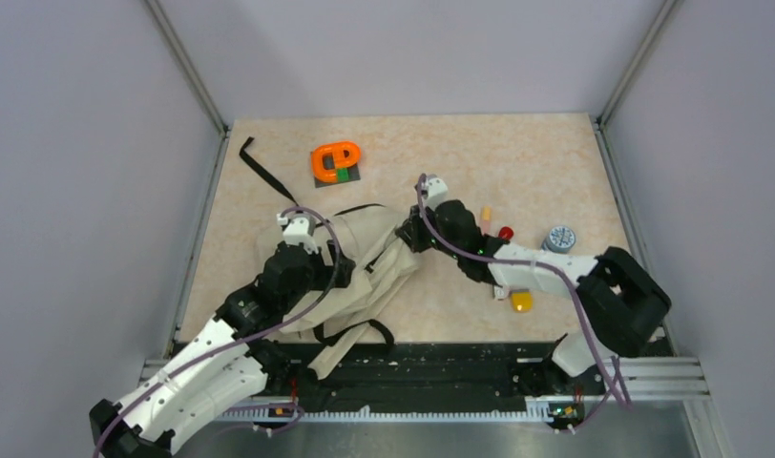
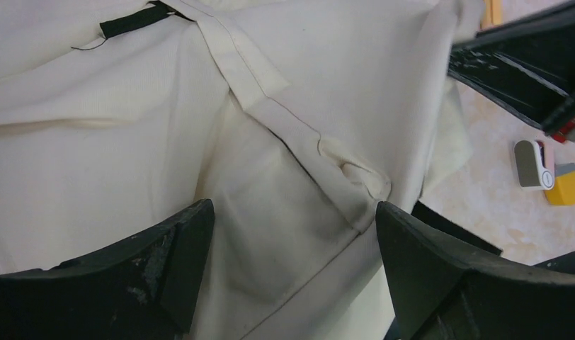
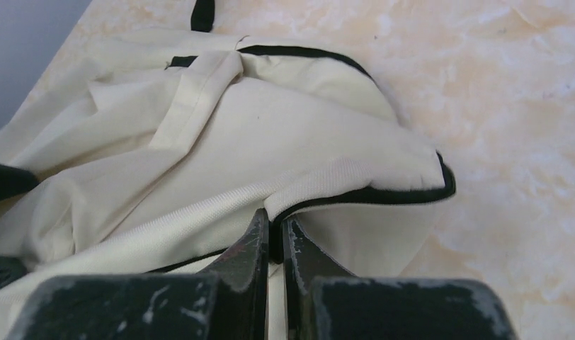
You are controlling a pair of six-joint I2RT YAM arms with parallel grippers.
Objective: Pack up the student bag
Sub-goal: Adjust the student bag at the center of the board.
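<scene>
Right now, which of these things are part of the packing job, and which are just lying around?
In the job: beige fabric backpack, its rim pinched by the right gripper; left gripper open over it.
Lying about: orange looped plastic piece, yellow block, small red knob, round grey-blue cap.

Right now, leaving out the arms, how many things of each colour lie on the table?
Beige: 1, student bag
Orange: 1, looped toy
Peach: 1, stick
Red: 1, knob
Blue-grey: 1, disc
Yellow: 1, block
Grey-white and pink: 1, small thing
Total: 7
</scene>
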